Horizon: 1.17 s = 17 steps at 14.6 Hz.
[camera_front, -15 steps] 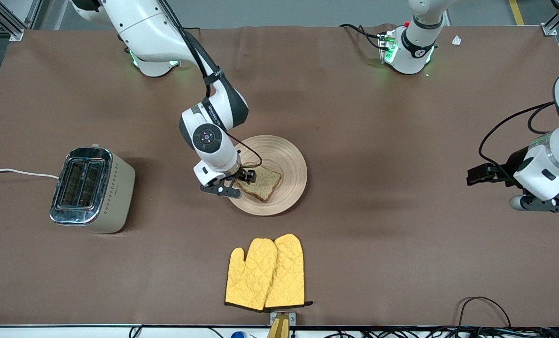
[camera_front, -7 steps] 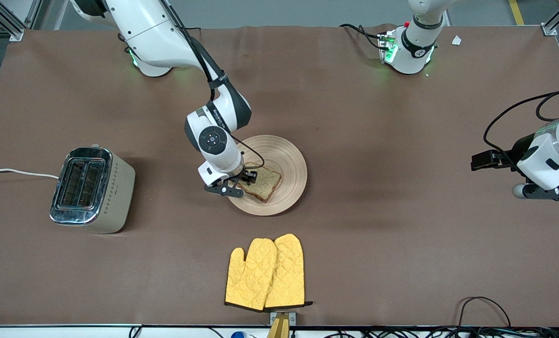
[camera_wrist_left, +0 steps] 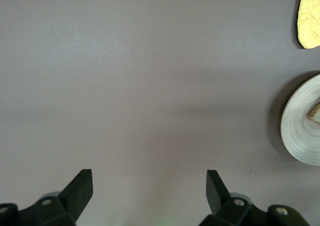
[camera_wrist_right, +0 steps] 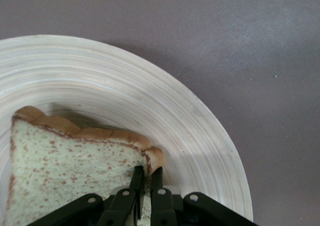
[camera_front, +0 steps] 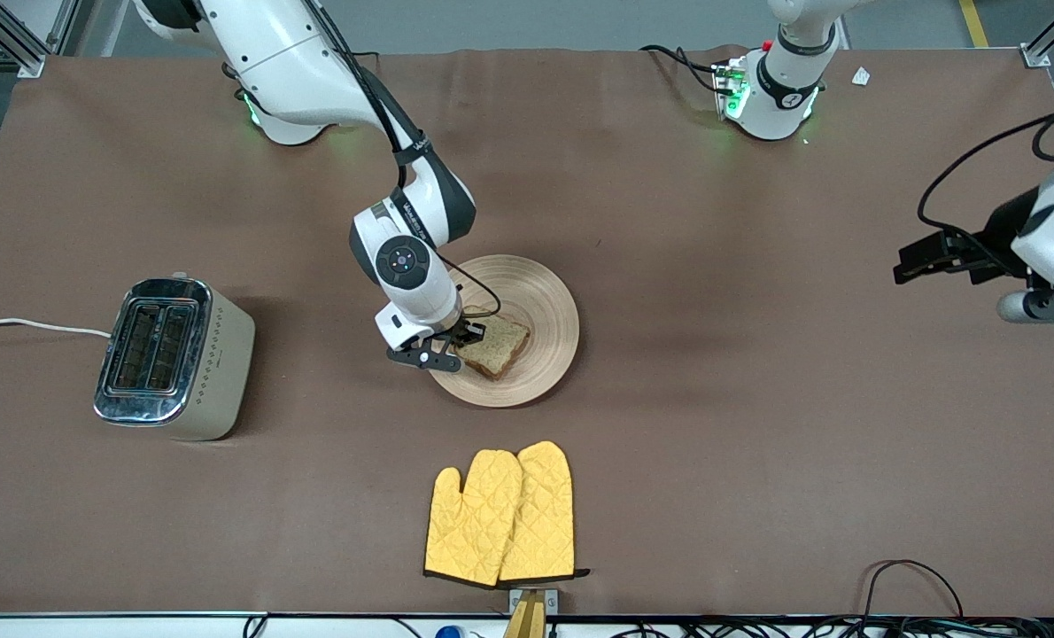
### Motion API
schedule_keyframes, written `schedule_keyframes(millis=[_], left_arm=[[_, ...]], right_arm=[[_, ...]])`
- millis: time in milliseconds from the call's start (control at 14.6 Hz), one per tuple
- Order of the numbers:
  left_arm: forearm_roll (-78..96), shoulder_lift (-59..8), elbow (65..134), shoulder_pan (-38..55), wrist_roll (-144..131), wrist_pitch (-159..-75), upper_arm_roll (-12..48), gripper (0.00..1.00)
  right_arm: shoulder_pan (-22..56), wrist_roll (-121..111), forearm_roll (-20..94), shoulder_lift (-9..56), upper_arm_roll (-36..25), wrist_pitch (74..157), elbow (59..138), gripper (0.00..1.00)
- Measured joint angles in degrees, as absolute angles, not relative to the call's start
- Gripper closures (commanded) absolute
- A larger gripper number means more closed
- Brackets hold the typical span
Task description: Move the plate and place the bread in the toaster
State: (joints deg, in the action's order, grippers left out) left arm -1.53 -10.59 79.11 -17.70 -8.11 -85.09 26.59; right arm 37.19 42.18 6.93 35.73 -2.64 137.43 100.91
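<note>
Bread (camera_front: pixel 494 346) is lying on the plate (camera_front: pixel 540 292) mid-table, with the right gripper (camera_front: pixel 465 335) closing narrowly on its crust corner; whether the slice is lifting off is not discernible. Toaster (camera_front: pixel 173 356) is standing empty toward the right arm's end, so insertion is remaining. The left gripper (camera_wrist_left: pixel 149 188) is moving over bare table, jaws spread wide.

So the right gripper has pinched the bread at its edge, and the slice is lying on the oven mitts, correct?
Not quite. The right gripper is shut on the edge of the bread, but the slice lies on the plate, as the right wrist view shows. The oven mitts sit nearer the front camera, with nothing on them.
</note>
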Motion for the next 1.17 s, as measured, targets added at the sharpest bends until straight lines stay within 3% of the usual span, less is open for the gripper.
schedule_keyframes(millis=[412,893,1168], left_arm=[[-1.5,-3.7,85.0,-6.3,-11.5,-84.8,16.7,0.0],[-1.5,-2.2,87.1,-0.5,-13.6,-84.8,10.3,0.0],[-1.5,-1.5,87.5,1.6,-13.3,-84.8,8.3,0.0]], right_arm=[[37.1,42.0,6.2,33.5,-5.1,126.5,96.2,1.0],[36.7,29.4,-4.3,29.1,-12.8,95.9,81.7,1.0],[34.6,9.1,-11.8,29.1,-18.1,86.7,77.1,1.0]])
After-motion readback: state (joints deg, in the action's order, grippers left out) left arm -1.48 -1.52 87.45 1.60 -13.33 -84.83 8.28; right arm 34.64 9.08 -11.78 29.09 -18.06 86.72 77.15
